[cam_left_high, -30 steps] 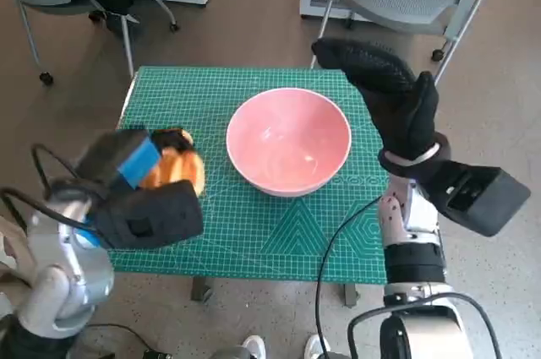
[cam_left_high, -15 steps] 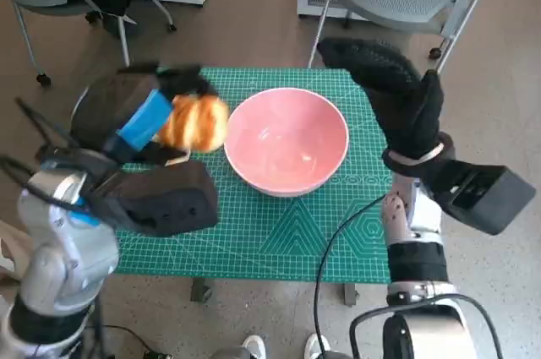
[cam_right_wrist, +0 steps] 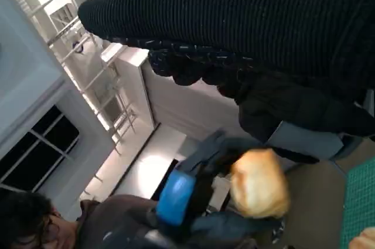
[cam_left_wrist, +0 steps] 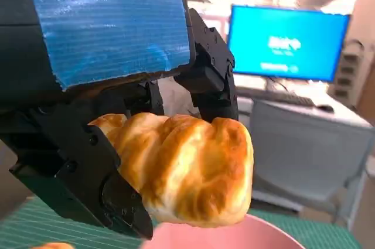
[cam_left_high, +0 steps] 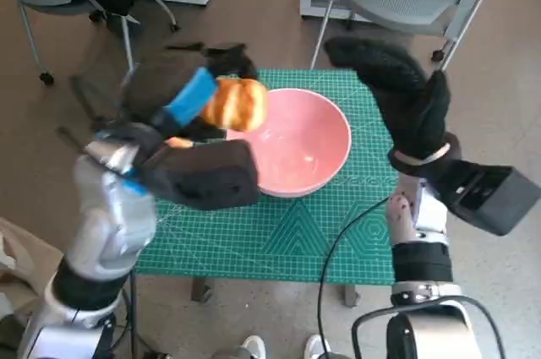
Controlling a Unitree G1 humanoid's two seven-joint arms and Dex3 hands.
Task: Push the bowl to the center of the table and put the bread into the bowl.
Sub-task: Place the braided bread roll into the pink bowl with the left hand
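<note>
Pictured: bread [cam_left_high: 237, 103] pinched in left hand [cam_left_high: 173, 106] above pink bowl [cam_left_high: 296, 141] rim, gloved right hand [cam_left_high: 397, 97] empty, fingers together; early release risked a miss.

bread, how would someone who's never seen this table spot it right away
Start at the green mat on the small table and find the pink bowl on it. Over the bowl's left rim, the left robot hand, black with blue tape, holds the bread in the air. It is the only golden-brown, glossy, lumpy thing held aloft.
</note>
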